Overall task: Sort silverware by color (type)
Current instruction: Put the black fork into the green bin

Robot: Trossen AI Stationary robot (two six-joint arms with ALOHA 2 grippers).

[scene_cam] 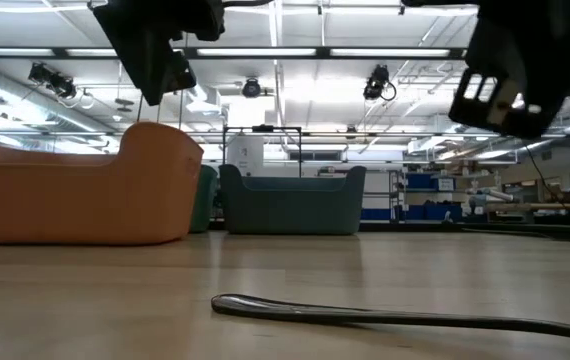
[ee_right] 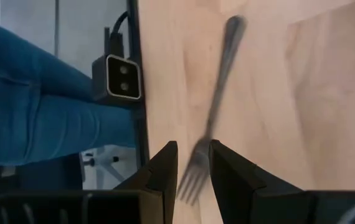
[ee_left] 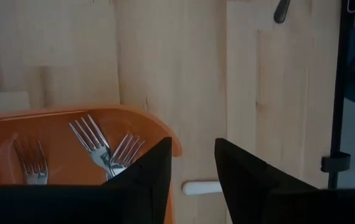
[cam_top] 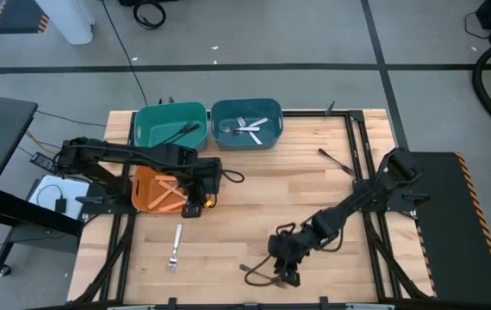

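Forks are spread over the wooden counter (cam_top: pixel 254 189) and three bins: the orange bin (cam_top: pixel 152 191) by the left edge holds orange-handled forks (cam_top: pixel 170 189), the green bin (cam_top: pixel 170 125) at the far edge holds a black fork (cam_top: pixel 179 133), and the blue bin (cam_top: pixel 245 123) beside it holds silver forks (cam_top: pixel 250 127). One silver fork (cam_top: pixel 175 247) lies loose near the front edge, left of centre, and a dark fork (cam_top: pixel 336 160) lies toward the right edge. The left gripper (cam_top: pixel 201 200) hangs at the orange bin's right rim, jaws apart and holding nothing. The right gripper (ee_right: pixel 191 167) is low near the front edge, jaws narrowly parted above the tines of another fork (ee_right: pixel 213 106) lying on the counter; they do not grip it.
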